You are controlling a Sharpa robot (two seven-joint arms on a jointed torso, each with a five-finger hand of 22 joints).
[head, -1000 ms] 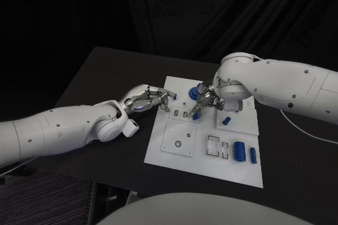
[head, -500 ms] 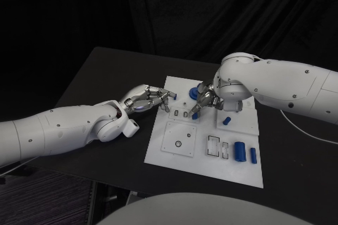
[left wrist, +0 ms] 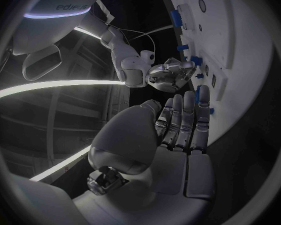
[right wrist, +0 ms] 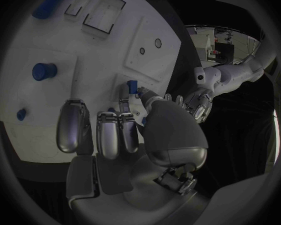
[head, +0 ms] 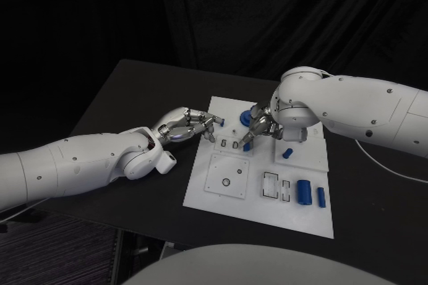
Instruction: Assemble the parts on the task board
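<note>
Task board (head: 258, 201) sits mid-frame in head view on black table (head: 116, 106). Right hand (head: 256, 128) hangs over board's upper part, fingers curled down round a small blue part (head: 247, 146); grip itself hidden, can't tell if it's really held. Right wrist view shows blue peg (right wrist: 132, 85) just off its fingertips. Left hand (head: 189, 123) at board's left edge, fingers half-curled, nothing visibly in it. Loose blue parts (head: 304, 191) lie lower right.

Pale lettering is showing on the white robot body (left wrist: 65, 7) in the left wrist view (seemingly "sharpa" upside down, though only partly legible); nothing readable is appearing on the board (head: 258, 174).
</note>
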